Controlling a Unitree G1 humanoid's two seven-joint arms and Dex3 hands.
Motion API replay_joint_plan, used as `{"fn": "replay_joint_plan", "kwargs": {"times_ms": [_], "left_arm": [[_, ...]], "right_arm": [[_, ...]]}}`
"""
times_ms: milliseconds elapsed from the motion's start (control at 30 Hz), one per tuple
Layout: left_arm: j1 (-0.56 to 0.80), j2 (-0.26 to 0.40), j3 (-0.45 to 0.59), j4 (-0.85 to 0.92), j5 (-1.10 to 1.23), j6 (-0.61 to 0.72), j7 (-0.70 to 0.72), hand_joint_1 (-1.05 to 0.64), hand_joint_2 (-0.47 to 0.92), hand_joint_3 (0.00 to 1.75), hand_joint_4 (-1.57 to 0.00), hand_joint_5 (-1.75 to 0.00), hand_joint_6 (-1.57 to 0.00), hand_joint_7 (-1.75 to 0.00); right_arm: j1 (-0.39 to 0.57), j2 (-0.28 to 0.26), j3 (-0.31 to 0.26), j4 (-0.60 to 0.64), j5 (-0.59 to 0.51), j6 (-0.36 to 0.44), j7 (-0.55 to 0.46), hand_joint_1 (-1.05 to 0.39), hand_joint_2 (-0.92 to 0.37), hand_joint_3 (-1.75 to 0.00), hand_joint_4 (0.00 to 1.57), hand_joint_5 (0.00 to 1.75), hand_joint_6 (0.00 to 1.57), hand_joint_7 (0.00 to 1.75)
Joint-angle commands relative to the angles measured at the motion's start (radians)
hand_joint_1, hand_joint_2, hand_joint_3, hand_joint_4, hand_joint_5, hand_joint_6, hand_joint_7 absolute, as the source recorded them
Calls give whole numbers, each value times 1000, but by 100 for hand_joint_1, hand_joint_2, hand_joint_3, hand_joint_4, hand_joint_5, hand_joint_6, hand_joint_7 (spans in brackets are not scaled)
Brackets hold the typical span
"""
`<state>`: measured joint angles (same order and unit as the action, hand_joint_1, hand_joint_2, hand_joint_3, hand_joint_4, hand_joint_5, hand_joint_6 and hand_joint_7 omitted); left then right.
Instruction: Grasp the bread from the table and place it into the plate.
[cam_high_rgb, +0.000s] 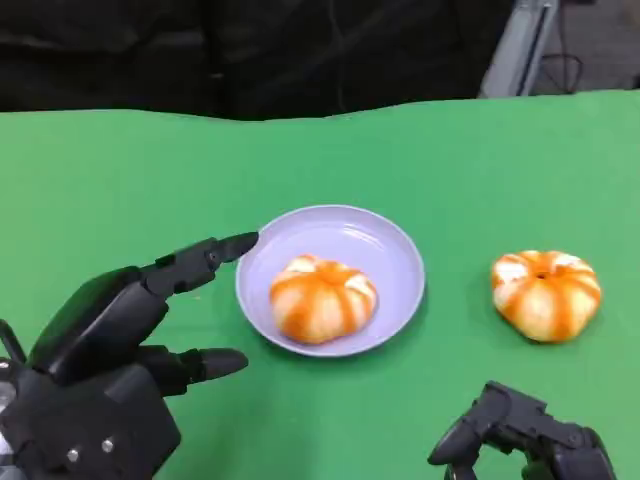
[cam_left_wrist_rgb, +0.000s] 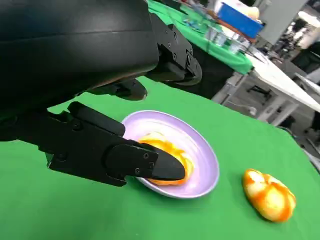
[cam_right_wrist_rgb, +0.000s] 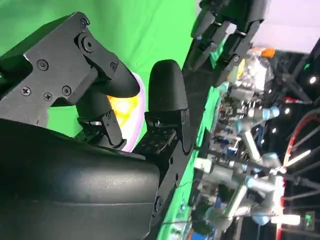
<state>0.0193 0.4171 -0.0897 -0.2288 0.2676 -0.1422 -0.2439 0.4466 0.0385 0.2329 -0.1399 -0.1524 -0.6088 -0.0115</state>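
Head view: you've got one round orange-and-white striped bread bun (cam_high_rgb: 323, 298) already sitting in the shallow lavender round plate (cam_high_rgb: 392, 245) at table centre, and a second matching bun (cam_high_rgb: 546, 293) still on the green table (cam_high_rgb: 120, 180) at 3 o'clock from the plate, well apart from it. That second bun looks like the piece left to grasp.

Risks, my read: the plate is half taken up, so a careless drop could land the second bun on the first one and roll it off the rim. Your left hand (cam_high_rgb: 105, 370) hangs at 8 o'clock of the plate with one finger (cam_high_rgb: 205, 257) reaching near the rim; any sweep could nudge the plate.

Left hand: fingers apart, holding nothing, no clear contact with the plate. Right hand (cam_high_rgb: 530, 435) sits low at 6 o'clock of the loose bun, fingers curled in, nothing in it, not touching the bun.
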Motion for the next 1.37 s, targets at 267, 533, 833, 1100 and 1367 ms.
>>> {"fn": "replay_joint_plan", "kwargs": {"times_ms": [267,533,833,1100,1367], "left_arm": [[239,-188,107,-32,-277,-161,87,1,73,75,-82,-97,-85,-58],[281,-283,134,121,-399,-338,46,9,35,153,-93,-174,-78,-170],[286,-290,135,139,-416,-343,21,3,33,153,-95,-175,-79,-168],[288,-300,137,150,-396,-354,23,1,33,151,-95,-175,-80,-167],[289,-304,135,160,-392,-370,20,1,35,147,-93,-175,-80,-167]], "right_arm": [[-3,-8,-7,-13,8,11,-3,-4,-38,-137,77,166,81,136],[-16,-25,-30,5,21,-1,7,-1,-39,-135,78,165,81,135],[-17,-23,-30,4,20,-1,6,-1,-39,-136,77,164,82,135],[-18,-23,-34,10,17,-11,2,-3,-38,-135,78,163,82,135],[-14,-24,-33,6,18,-5,5,-2,-37,-138,78,163,82,134]]}}
